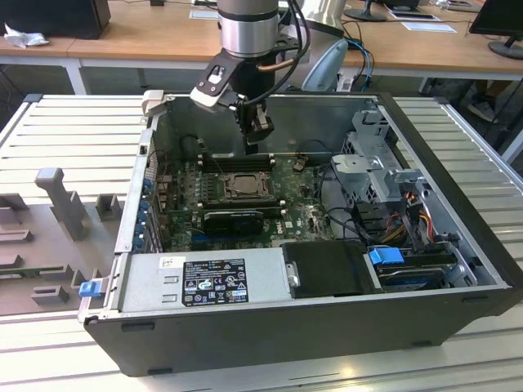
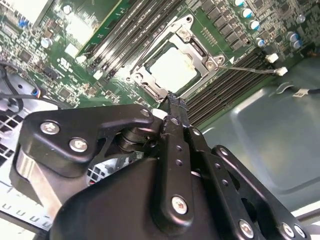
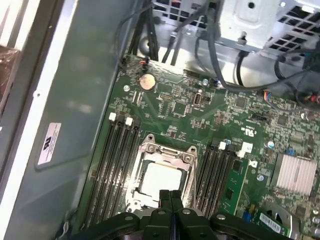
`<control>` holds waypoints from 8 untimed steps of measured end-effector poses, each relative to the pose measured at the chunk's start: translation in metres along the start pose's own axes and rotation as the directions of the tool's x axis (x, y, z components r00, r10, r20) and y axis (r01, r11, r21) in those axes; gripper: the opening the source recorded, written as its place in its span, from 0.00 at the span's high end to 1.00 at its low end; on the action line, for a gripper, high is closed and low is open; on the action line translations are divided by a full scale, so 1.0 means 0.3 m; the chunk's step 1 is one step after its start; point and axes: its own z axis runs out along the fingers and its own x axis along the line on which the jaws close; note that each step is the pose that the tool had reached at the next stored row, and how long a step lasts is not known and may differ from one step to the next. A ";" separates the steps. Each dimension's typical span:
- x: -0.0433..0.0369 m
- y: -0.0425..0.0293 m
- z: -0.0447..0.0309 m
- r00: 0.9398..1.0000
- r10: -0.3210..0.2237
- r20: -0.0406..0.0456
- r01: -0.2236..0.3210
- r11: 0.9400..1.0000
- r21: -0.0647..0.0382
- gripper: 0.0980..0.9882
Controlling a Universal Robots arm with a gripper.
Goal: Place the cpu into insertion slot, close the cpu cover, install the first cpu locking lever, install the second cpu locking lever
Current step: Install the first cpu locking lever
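- One gripper (image 3: 170, 196) is hovering with its fingers pressed together, gripping nothing.
- Close beneath its tip, one cpu (image 3: 159, 179) is lying framed by one cover (image 3: 167, 152).

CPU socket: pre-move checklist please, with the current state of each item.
1. cpu seated: ok. Its pale top lies flat inside the frame in both wrist views.
2. cpu cover down over the cpu: ok. The frame lies flat around it.
3. Locking levers latched: cannot tell.
4. hand empty: ok. Its fingers are shut together with nothing between them.
5. hand clear of the cpu cover: ok. Its tips sit over the frame's edge in both wrist views, and they do not touch it.
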 end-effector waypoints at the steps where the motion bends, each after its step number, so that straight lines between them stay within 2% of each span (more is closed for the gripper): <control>1: 0.000 0.000 0.000 1.000 -0.012 -0.001 0.012 1.000 0.000 0.99; 8: 0.000 0.000 0.000 0.997 -0.080 -0.005 0.080 0.997 -0.002 0.99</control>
